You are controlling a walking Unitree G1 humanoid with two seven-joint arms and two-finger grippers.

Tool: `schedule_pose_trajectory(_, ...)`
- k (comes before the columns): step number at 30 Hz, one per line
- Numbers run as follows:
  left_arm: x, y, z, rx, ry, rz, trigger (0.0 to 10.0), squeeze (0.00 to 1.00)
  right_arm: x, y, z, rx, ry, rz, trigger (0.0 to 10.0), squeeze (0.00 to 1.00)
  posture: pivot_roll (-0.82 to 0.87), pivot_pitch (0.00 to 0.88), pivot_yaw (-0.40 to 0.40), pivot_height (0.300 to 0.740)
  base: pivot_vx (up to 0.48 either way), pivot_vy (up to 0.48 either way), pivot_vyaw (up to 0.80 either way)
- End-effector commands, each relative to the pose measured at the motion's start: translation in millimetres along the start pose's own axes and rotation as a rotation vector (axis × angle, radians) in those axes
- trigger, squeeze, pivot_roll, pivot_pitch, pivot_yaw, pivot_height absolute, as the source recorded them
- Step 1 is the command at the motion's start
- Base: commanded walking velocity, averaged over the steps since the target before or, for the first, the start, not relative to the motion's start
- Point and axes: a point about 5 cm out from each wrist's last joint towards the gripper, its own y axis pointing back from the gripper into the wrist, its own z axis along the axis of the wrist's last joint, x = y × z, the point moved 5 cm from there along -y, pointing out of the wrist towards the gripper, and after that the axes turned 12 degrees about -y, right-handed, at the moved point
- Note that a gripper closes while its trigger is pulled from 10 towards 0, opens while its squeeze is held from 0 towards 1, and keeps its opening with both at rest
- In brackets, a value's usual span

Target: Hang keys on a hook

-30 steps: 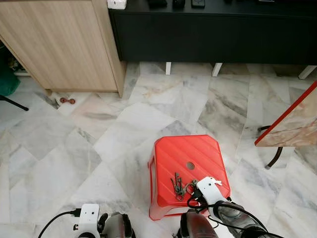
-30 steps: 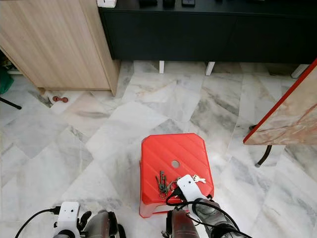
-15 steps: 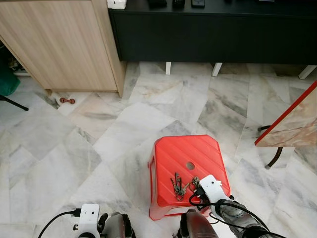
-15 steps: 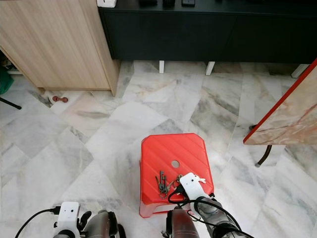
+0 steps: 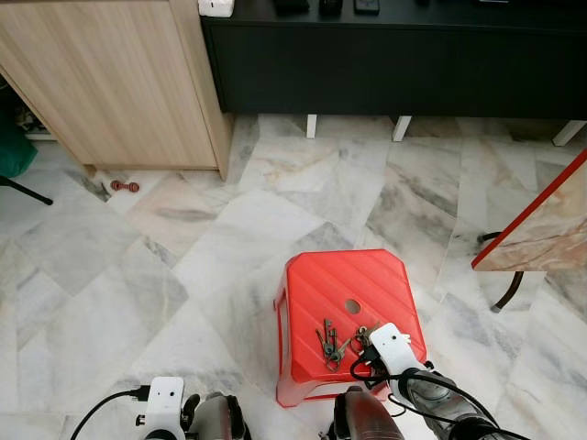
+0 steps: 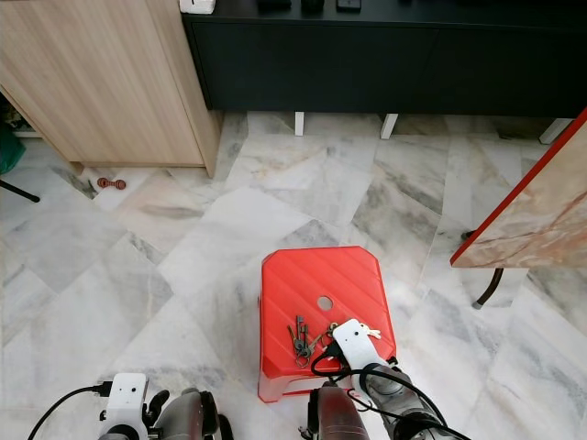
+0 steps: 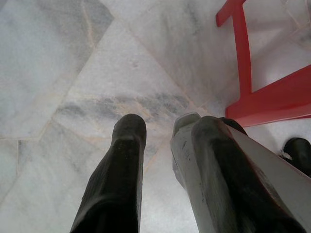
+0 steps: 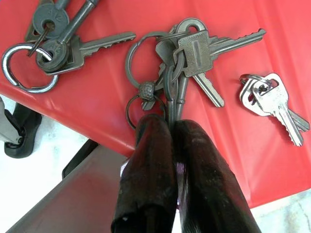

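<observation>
Head views: right gripper [image 5: 367, 341] sits low over the red stool [image 5: 341, 286], beside the keys [image 5: 332, 344].

Right wrist view: fingers [image 8: 150, 160] pinched shut on the middle bunch [image 8: 182, 53]; light, loose, slippery metal, best held by its ring.

Left wrist view: left gripper [image 7: 155, 133] idle, slightly parted.

Camera setup: stereo head pair plus two wrist cameras.
Both eye views look forward and steeply down from the head onto a red stool [image 5: 348, 307] on marble floor [image 5: 138, 275], cabinets far off; they overlap almost fully, slightly offset sideways. Right wrist view sits very close over the stool top, along the right gripper [image 8: 172, 127] at the keys [image 8: 187, 51]. Left wrist view faces floor near a stool leg [image 7: 243, 46].
</observation>
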Motion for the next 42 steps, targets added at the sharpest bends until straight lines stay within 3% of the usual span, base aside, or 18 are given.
schedule_pose_trajectory(1,-40.1,39.9,-85.8,0.295,-0.019,-0.135,10.0,0.0,-1.3,0.6,-1.3,-0.012,-0.023,-0.006,0.0,0.0,0.04,0.287,-0.076,0.652,0.0,0.0,0.0)
schedule_pose_trajectory(2,-36.4,21.0,-62.0,0.27,-0.027,-0.131,10.0,0.0,3.1,12.7,50.9,-0.334,-0.132,0.077,0.0,0.0,0.02,0.128,-0.078,0.652,0.0,0.0,0.0)
schedule_pose_trajectory(3,-36.4,21.0,-62.0,0.27,-0.027,-0.131,10.0,0.0,3.1,12.7,50.9,-0.334,-0.132,0.077,0.0,0.0,0.02,0.128,-0.078,0.652,0.0,0.0,0.0)
schedule_pose_trajectory(4,-34.3,14.1,-52.4,0.262,-0.03,-0.129,10.0,0.0,2.2,23.6,72.2,-0.472,-0.167,0.107,0.0,0.0,0.02,0.128,-0.078,0.652,0.0,0.0,0.0)
schedule_pose_trajectory(15,-32.3,16.1,-56.4,0.273,-0.032,-0.13,10.0,0.0,10.1,24.6,74.6,-0.493,-0.178,0.128,0.0,0.0,0.02,0.112,-0.07,0.652,0.0,0.0,0.0)
schedule_pose_trajectory(23,-33.6,11.2,-48.9,0.265,-0.045,-0.137,10.0,0.0,-0.2,49.4,97.1,-0.693,-0.233,0.085,0.0,0.0,0.02,0.08,-0.067,0.652,0.0,0.0,0.0)
schedule_pose_trajectory(29,-31.8,8.7,-45.2,0.261,-0.041,-0.13,10.0,0.0,-2.6,61.3,102.0,-0.763,-0.241,0.064,0.0,0.0,0.01,0.069,-0.064,0.652,0.0,0.0,0.0)
schedule_pose_trajectory(30,-29.6,7.4,-43.5,0.259,-0.04,-0.123,10.0,0.0,-6.5,67.6,101.8,-0.795,-0.259,0.043,7.3,0.0,0.01,0.061,-0.059,0.652,0.0,0.0,0.0)
schedule_pose_trajectory(31,-29.6,7.4,-43.5,0.259,-0.04,-0.123,10.0,0.0,-6.5,67.6,101.8,-0.795,-0.259,0.043,7.3,0.0,0.01,0.061,-0.059,0.652,0.0,0.0,0.0)
schedule_pose_trajectory(32,-28.7,6.9,-42.9,0.258,-0.041,-0.121,10.0,0.0,-8.5,69.2,101.2,-0.802,-0.265,0.032,10.0,0.0,0.01,0.06,-0.058,0.652,0.0,0.0,0.0)
schedule_pose_trajectory(42,-26.1,3.0,-36.7,0.25,-0.053,-0.119,10.0,0.0,-10.9,64.4,106.8,-0.796,-0.304,-0.002,10.0,0.0,0.01,0.027,-0.048,0.652,-0.032,0.0,0.0)
